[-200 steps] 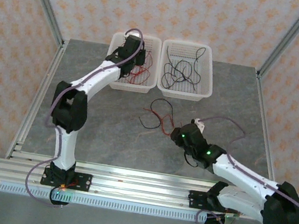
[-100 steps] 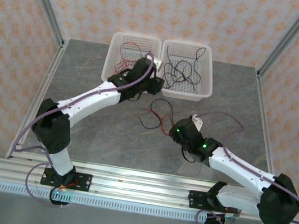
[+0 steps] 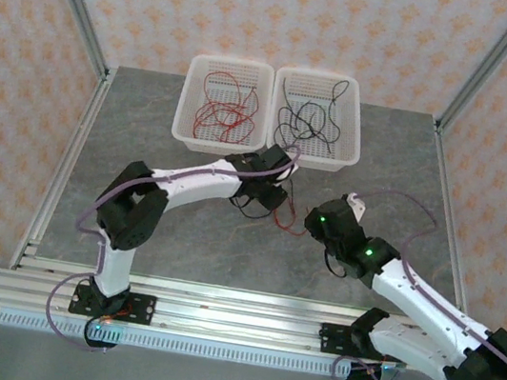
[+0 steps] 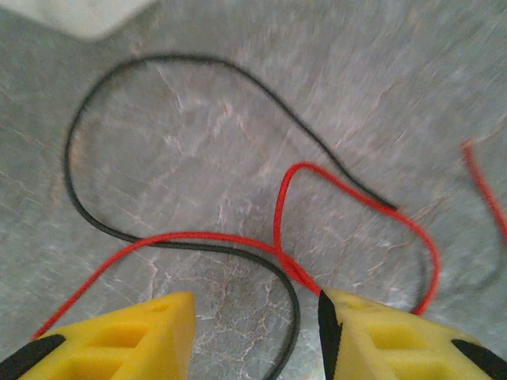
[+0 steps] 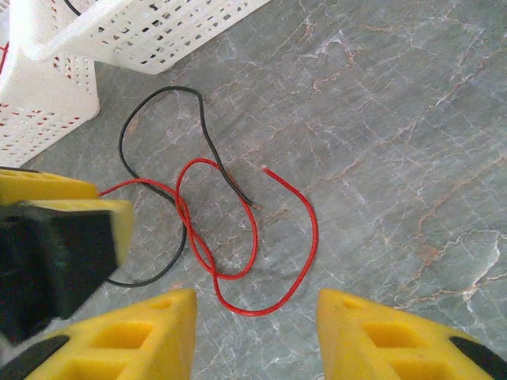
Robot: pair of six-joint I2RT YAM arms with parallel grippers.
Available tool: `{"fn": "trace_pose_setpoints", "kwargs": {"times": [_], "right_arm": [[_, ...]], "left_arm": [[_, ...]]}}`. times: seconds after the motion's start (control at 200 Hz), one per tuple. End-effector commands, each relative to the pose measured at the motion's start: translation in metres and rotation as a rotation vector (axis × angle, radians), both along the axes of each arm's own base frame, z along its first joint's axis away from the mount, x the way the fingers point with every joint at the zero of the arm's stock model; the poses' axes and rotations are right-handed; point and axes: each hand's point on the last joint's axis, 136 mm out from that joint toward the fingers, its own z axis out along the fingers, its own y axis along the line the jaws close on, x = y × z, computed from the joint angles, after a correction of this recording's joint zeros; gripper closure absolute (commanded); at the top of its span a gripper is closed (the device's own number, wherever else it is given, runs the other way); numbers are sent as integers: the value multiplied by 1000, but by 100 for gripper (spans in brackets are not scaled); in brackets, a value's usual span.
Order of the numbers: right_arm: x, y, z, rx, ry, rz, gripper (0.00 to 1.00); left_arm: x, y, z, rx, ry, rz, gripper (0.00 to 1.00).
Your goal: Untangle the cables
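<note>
A red cable (image 4: 277,206) and a black cable (image 4: 75,198) lie crossed on the grey table. My left gripper (image 4: 255,321) hovers just above them, open. The black strand runs between its yellow fingers (image 4: 135,332), and the red one passes by the right finger. In the top view the left gripper (image 3: 270,193) sits over the tangle, where the red cable (image 3: 279,221) shows. My right gripper (image 5: 253,313) is open and holds nothing. It stands just short of the red cable's loop (image 5: 255,237) and the black cable (image 5: 127,134), with the left gripper (image 5: 55,237) at its left.
Two white baskets stand at the back. The left basket (image 3: 186,131) holds red cables (image 3: 224,113) and the right basket (image 3: 348,152) holds black cables (image 3: 308,117). Both baskets' walls (image 5: 158,32) lie close beyond the tangle. Metal frame posts edge the table.
My left arm swung out of the left basket and came down over the tangle in the table's middle, its jaws narrowing. My right gripper drew back slightly to the right.
</note>
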Motion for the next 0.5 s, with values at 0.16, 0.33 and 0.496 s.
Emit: {"fn": "trace_pose_setpoints", "kwargs": {"times": [0.16, 0.33, 0.496], "right_arm": [[-3, -5, 4, -2, -8, -3, 57], [-4, -4, 0, 6, -4, 2, 57], [-3, -3, -1, 13, -5, 7, 57]], "left_arm": [[18, -3, -30, 101, -21, 0, 56], [29, -11, -38, 73, -52, 21, 57], [29, -19, -27, 17, -51, 21, 58]]}}
